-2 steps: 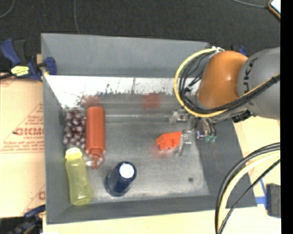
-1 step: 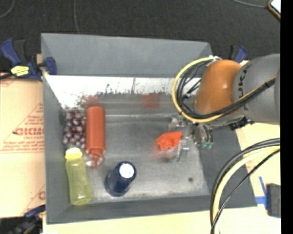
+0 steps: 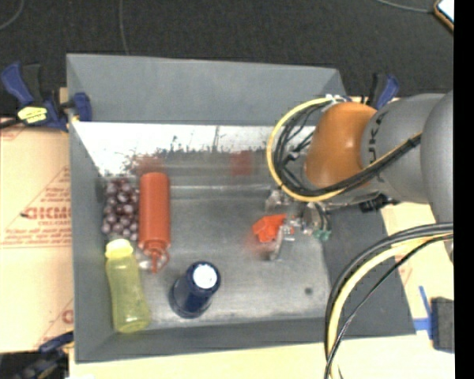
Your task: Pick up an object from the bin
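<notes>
My gripper point(image 3: 287, 229) hangs low over the right half of the bin, below the arm's orange cover. A small orange thing point(image 3: 265, 228) lies right against its left side on the bin floor; whether it is gripped is hidden from me. A dark blue bottle with a white cap point(image 3: 196, 288) lies to the lower left of the gripper, well apart from it.
Along the bin's left side lie a red-orange bottle point(image 3: 154, 209), a bunch of dark red grapes point(image 3: 119, 208) and a yellow bottle point(image 3: 126, 287). The arm and its cables cover the bin's upper right corner.
</notes>
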### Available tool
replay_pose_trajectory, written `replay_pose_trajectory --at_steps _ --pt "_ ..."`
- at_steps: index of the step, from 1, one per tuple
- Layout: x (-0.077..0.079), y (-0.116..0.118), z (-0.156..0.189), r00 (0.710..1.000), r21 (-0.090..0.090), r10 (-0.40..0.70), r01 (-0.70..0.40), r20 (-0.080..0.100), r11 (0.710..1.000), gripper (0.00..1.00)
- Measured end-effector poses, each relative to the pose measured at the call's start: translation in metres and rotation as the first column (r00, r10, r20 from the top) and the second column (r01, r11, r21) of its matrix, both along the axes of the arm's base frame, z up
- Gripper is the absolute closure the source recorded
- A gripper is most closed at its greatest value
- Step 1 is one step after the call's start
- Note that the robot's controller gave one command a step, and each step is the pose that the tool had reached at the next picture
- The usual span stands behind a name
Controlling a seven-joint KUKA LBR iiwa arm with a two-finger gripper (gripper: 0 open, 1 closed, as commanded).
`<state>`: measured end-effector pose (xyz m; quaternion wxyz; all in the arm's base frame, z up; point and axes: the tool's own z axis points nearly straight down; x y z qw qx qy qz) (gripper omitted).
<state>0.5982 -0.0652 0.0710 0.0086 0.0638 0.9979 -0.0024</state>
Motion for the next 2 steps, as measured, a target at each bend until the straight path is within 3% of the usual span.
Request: replay_pose_trajectory --at_steps 1,2 --pt "-0.0065 0.0016 0.0002 0.997 -0.001 0.081 -0.081 -0.011 0.997 1.0" --pt "-0.0066 0.0017 0.0004 0.997 -0.001 0.083 -0.083 -0.011 0.997 1.0"
